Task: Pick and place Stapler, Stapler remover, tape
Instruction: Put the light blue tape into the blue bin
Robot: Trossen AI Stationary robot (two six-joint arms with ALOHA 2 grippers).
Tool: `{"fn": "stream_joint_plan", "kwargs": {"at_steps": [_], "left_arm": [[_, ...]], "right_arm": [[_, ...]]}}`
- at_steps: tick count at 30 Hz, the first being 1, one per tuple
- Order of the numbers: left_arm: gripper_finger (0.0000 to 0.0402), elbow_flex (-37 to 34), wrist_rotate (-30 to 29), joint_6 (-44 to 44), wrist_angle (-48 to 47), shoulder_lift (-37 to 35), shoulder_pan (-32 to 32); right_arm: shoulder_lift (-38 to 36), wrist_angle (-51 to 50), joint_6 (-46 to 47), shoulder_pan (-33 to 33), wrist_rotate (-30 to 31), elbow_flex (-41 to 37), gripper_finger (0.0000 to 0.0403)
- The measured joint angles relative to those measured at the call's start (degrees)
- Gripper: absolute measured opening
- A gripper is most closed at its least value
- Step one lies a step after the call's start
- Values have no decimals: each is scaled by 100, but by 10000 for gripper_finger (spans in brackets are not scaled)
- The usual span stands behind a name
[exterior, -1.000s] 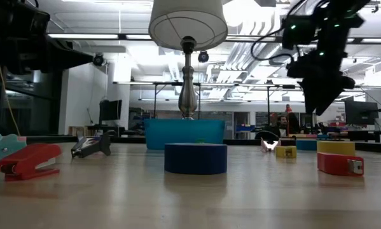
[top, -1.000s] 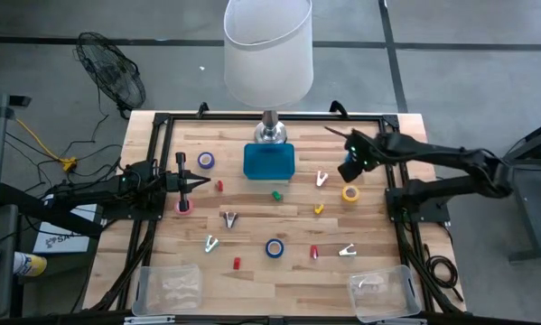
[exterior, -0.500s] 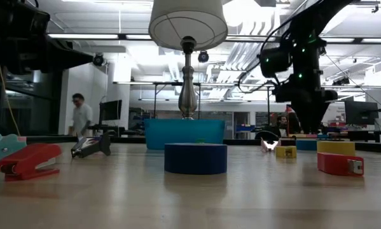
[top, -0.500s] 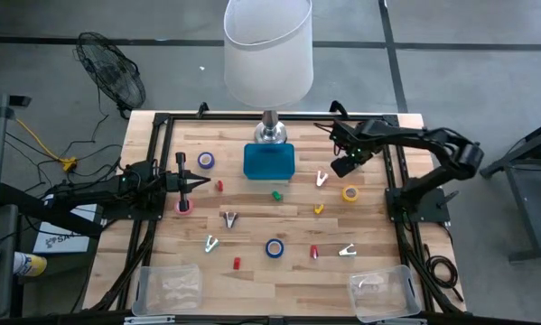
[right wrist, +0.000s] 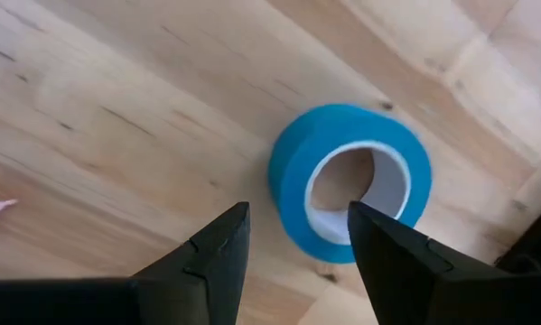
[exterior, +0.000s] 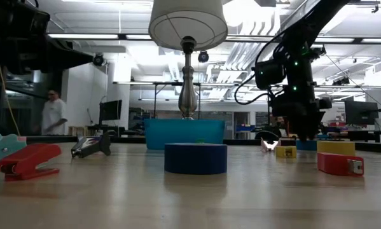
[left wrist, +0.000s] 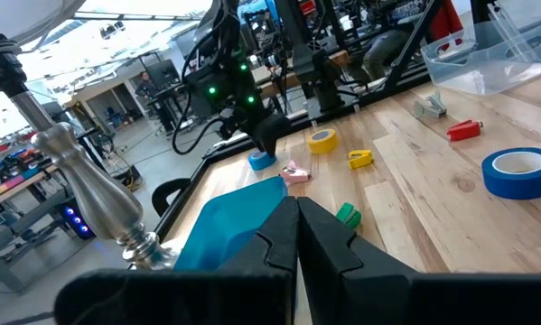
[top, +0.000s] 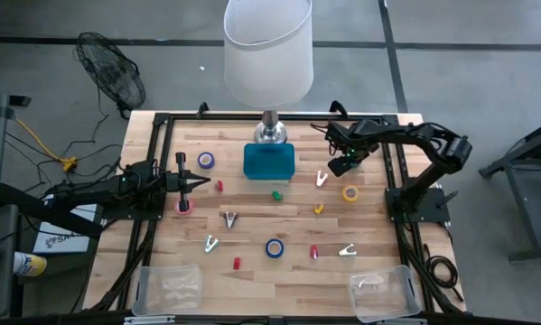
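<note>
My right gripper [right wrist: 297,215] is open and points down over a light-blue tape roll [right wrist: 351,194], which lies flat on the table at the far right [top: 341,169]. Its fingers stand above the roll's near side, and I see no touch. It also shows in the low view [exterior: 299,131]. My left gripper [top: 198,183] is shut and empty at the left side, near a pink tape roll [top: 183,206]. Other rolls lie flat: purple [top: 206,161], dark blue [top: 275,247] and yellow [top: 349,192]. Small staplers, such as a red one [top: 219,186], and staple removers, such as one in the middle [top: 228,218], lie scattered.
A lamp [top: 268,50] stands at the far middle behind a blue bin [top: 269,161]. Two clear trays sit at the near edge, one left [top: 169,287] and one right [top: 380,291]. A staple remover [top: 321,179] lies near the right gripper. A person walks in the room behind.
My right gripper has come down toward the light-blue tape roll and shifted a little toward the table's left, while its arm has folded in closer to the table. The left arm has kept still.
</note>
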Motion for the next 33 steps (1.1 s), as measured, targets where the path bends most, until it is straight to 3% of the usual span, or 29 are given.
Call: {"fn": "stream_joint_plan", "kwargs": {"at_steps": [11,22,26,33], "left_arm": [[1,-2,0,0,0,-2,-2],[1,-1,0,0,0,-1,-1],[1,-2,-2,0,0,-2,-1],[1,-1,-2,0,0,0,-1]], "right_arm": [[0,331,-1021,-79,-256,-121,181],[0,502,-867,-93,-261,-337,177],[0,501,-862,-93,-256,-337,147],[0,493,-831,-93,-164,-337,57]]}}
